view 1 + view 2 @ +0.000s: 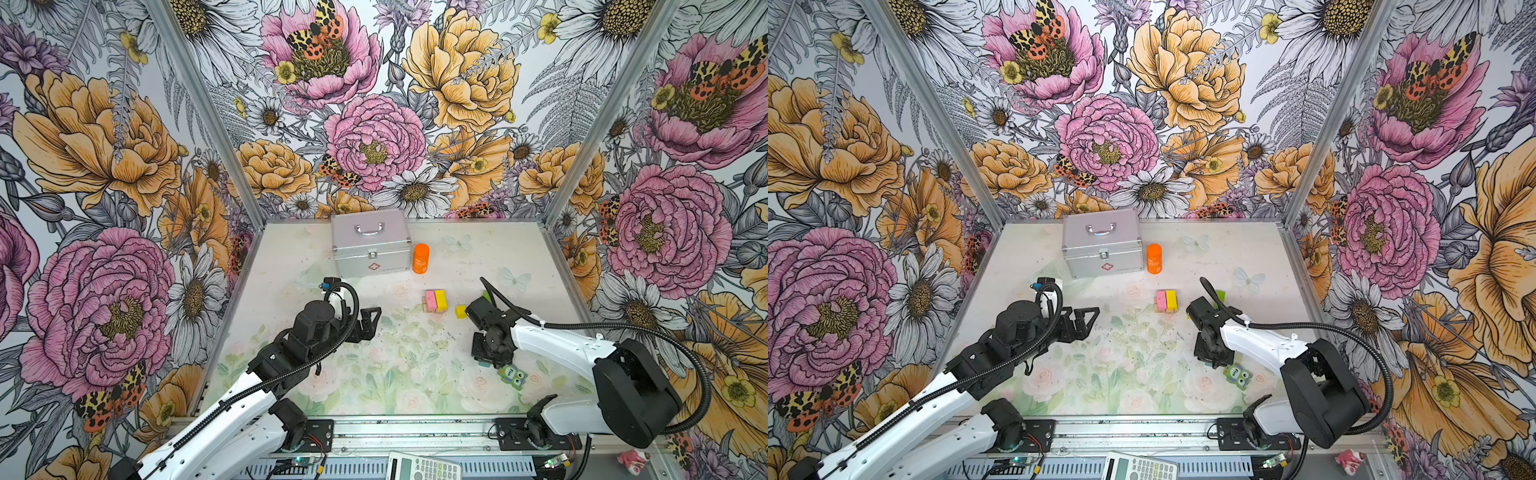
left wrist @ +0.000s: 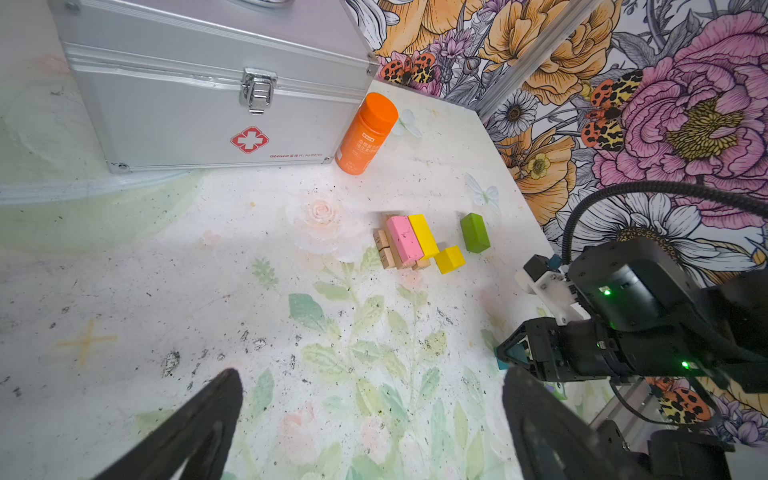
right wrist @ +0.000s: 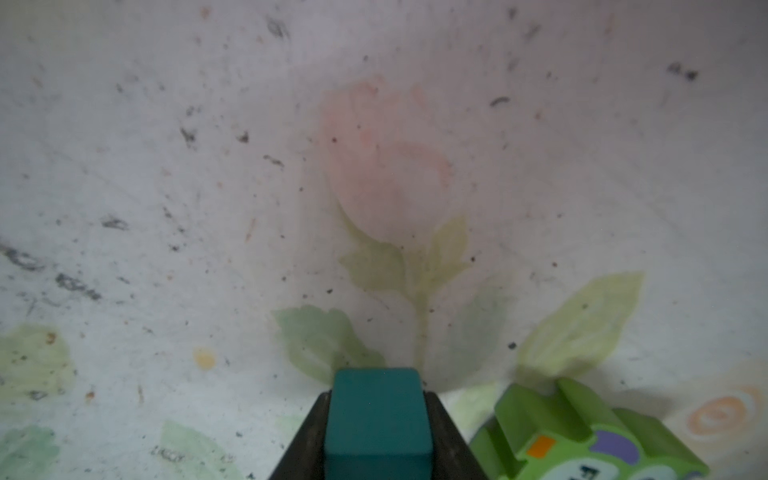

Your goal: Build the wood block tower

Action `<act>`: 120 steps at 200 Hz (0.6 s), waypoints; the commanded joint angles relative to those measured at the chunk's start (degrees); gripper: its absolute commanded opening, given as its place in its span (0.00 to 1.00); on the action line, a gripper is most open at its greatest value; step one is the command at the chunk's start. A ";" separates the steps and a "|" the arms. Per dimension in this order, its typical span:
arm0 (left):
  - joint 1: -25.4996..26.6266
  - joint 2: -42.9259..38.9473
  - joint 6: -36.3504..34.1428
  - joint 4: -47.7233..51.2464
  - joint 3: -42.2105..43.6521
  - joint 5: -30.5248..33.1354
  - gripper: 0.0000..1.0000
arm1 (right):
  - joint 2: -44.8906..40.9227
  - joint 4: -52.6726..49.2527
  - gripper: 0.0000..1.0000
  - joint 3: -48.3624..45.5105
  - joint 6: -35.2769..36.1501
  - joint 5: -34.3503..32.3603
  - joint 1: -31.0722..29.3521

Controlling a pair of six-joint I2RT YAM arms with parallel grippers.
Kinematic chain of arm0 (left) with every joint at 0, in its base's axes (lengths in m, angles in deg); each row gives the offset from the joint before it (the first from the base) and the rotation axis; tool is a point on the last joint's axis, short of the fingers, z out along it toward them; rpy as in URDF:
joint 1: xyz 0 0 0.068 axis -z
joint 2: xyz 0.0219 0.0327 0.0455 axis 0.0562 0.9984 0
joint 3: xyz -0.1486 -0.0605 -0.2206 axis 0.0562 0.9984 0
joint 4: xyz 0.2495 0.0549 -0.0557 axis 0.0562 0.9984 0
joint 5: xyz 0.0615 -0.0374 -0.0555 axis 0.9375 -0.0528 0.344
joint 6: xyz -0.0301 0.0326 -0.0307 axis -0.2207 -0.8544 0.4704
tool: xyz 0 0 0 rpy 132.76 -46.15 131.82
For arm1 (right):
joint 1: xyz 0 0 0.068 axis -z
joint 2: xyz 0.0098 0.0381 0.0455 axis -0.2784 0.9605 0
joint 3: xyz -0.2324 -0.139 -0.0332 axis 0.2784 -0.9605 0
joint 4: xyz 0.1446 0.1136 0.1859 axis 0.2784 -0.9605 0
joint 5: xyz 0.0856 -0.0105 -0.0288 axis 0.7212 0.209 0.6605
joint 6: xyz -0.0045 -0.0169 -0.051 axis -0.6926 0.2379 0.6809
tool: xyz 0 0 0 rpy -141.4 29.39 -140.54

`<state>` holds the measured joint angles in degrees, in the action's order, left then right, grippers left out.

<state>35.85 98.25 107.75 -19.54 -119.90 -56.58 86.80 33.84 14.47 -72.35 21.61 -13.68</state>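
Your right gripper [image 3: 377, 436] clamps the one teal cube [image 3: 376, 399] beside the one owl piece [image 3: 552, 415]; your left gripper [image 2: 370, 419] gapes open. Right of centre, one pink plank [image 2: 404, 240] and one yellow bar [image 2: 423, 235] lie touching atop tan planks [image 2: 384, 249], long axes toward the back wall [image 1: 374, 124].

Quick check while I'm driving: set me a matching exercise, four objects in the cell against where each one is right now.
Things
1. teal wooden cube
2. small yellow wooden cube
3. pink wooden plank
4. orange cylindrical plastic bottle

Places
a. upright beside the silver metal case
b. lying on top of tan wooden planks
c. gripped by the right gripper
d. on the bare table, next to the yellow wooden bar

Pairs: 1-c, 2-d, 3-b, 4-a
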 commanded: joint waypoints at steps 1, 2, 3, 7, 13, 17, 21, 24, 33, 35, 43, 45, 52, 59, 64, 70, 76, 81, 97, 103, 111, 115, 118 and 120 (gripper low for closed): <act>-0.51 -0.95 -0.31 0.32 -0.32 -0.43 0.99 | 2.07 1.32 0.34 3.63 0.81 -2.48 1.36; -0.50 -0.95 -0.30 0.34 -0.32 -0.44 0.99 | 2.16 1.33 0.33 3.75 0.89 -2.49 1.45; -0.54 -0.95 -0.30 0.30 -0.32 -0.49 0.99 | 2.25 1.33 0.33 3.81 0.94 -2.49 1.59; -0.57 -1.02 -0.29 0.34 -0.32 -0.52 0.99 | 2.64 1.29 0.32 4.17 1.18 -2.52 2.06; -0.50 -1.04 -0.38 0.33 -0.23 -0.66 0.99 | 3.14 1.29 0.31 4.88 1.60 -2.53 2.76; -0.55 -1.12 -0.38 0.40 -0.23 -0.64 0.99 | 3.49 1.25 0.31 5.26 1.85 -2.50 3.29; -0.53 -1.13 -0.38 0.38 -0.25 -0.63 0.99 | 3.77 1.25 0.31 5.69 2.21 -2.57 3.86; -0.51 -1.21 -0.38 0.47 -0.31 -0.63 0.99 | 4.10 1.25 0.31 6.11 2.56 -2.51 4.39; -0.53 -1.46 -0.47 0.45 -0.30 -0.54 0.99 | 4.65 1.25 0.31 7.03 3.26 -2.69 5.51; -0.54 -1.54 -0.51 0.51 -0.31 -0.54 0.99 | 4.81 1.25 0.31 7.28 3.39 -2.80 5.75; -0.49 -1.85 -0.64 0.67 -0.32 -0.34 0.99 | 5.58 1.25 0.31 8.24 4.20 -3.09 6.88; -0.51 -1.95 -0.64 0.70 -0.32 -0.25 0.99 | 5.81 1.25 0.31 8.50 4.38 -3.17 7.18; -0.57 -2.22 -0.73 0.80 -0.32 0.09 0.99 | 6.63 1.25 0.32 9.44 5.15 -3.38 8.08; -0.53 -2.49 -0.82 0.85 -0.28 0.24 0.99 | 7.67 1.25 0.32 10.28 5.81 -3.61 8.98; -0.55 -2.62 -0.82 0.80 -0.23 0.30 0.99 | 8.44 1.25 0.32 10.90 6.17 -3.59 9.58; -0.57 -2.78 -0.82 0.80 -0.16 0.29 0.99 | 9.25 1.33 0.33 11.59 6.65 -3.63 10.17; -0.55 -2.88 -0.73 0.80 -0.14 0.27 0.99 | 10.11 1.34 0.33 12.16 7.00 -3.73 10.72; -0.54 -2.89 -0.73 0.87 -0.14 0.12 0.99 | 10.86 1.34 0.33 12.67 7.27 -3.93 11.11; -0.56 -2.97 -0.73 0.82 -0.06 -0.18 0.99 | 12.53 1.73 0.34 13.46 7.81 -3.84 12.18; -0.51 -3.13 -0.73 0.84 -0.05 -0.23 0.99 | 12.79 1.89 0.35 13.60 7.84 -3.65 12.47; -0.49 -3.30 -0.73 0.87 0.04 -0.27 0.99 | 12.97 2.19 0.35 13.66 7.95 -3.45 12.75; -0.56 -3.39 -0.73 0.86 0.01 -0.23 0.99 | 13.13 2.28 0.36 13.75 7.92 -3.37 12.79; -0.52 -3.48 -0.73 0.80 0.09 -0.30 0.99 | 13.07 2.30 0.36 13.75 7.80 -3.29 12.90; -0.54 -3.50 -0.73 0.84 0.12 -0.24 0.99 | 13.07 2.35 0.37 13.78 7.77 -3.29 12.93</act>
<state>35.85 95.76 107.73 -19.13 -119.90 -56.58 99.22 35.19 26.65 -65.75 19.09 -1.46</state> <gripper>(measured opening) 0.989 0.354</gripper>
